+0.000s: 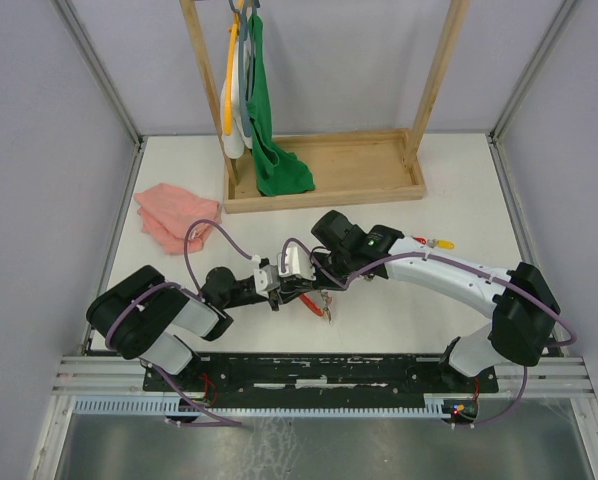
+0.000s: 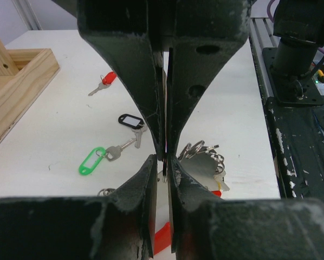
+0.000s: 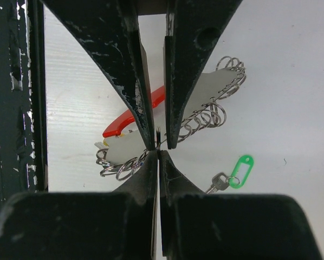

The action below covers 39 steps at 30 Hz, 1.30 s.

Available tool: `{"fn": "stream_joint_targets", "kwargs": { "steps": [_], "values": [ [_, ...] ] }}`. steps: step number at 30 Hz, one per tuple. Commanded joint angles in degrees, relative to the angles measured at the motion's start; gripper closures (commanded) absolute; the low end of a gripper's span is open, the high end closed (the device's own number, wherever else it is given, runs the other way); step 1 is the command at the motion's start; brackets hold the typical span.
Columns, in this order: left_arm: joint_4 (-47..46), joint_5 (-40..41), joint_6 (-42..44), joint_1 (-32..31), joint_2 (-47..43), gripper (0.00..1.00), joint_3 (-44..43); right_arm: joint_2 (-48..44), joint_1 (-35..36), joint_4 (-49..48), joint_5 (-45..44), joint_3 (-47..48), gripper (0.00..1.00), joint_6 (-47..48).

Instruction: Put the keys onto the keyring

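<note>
Where my two arms meet tip to tip above the table (image 1: 379, 320), my right gripper (image 3: 158, 153) is pressed fully closed. My left gripper (image 2: 163, 161) stands a narrow slit apart. A thin dark sliver sits at the tips; I cannot tell what it is, or whether it is gripped. Keyring (image 3: 127, 124) hangs just under the tips, red part and small rings showing. Loose nearby: green-tagged key (image 2: 92, 161), black-tagged key (image 2: 130, 121), red-tagged key (image 2: 107, 79) farther off.
</note>
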<state>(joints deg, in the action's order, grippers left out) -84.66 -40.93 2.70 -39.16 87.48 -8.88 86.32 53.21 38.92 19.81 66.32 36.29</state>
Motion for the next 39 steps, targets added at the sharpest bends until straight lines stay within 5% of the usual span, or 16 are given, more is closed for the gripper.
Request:
{"fn": "stream_joint_targets", "kwargs": {
  "steps": [1,23,29,39],
  "values": [
    [2.0,0.2,3.4,-0.7,-1.2,0.79,-1.8,-0.3,0.7,-0.3,-1.2,3.5,0.99,0.4],
    [0.4,0.4,2.1,-1.6,1.8,0.77,-2.7,-3.1,0.9,-6.3,1.6,1.0,0.99,-1.6],
    [0.0,1.0,2.2,-1.6,2.3,0.91,-2.6,-3.9,1.0,-7.1,2.4,0.1,0.99,-1.5],
    [-12.4,4.6,0.0,-1.5,4.7,0.97,1.3,-11.2,-3.7,-12.1,6.6,-7.0,0.81,-1.8]
  ]
}}
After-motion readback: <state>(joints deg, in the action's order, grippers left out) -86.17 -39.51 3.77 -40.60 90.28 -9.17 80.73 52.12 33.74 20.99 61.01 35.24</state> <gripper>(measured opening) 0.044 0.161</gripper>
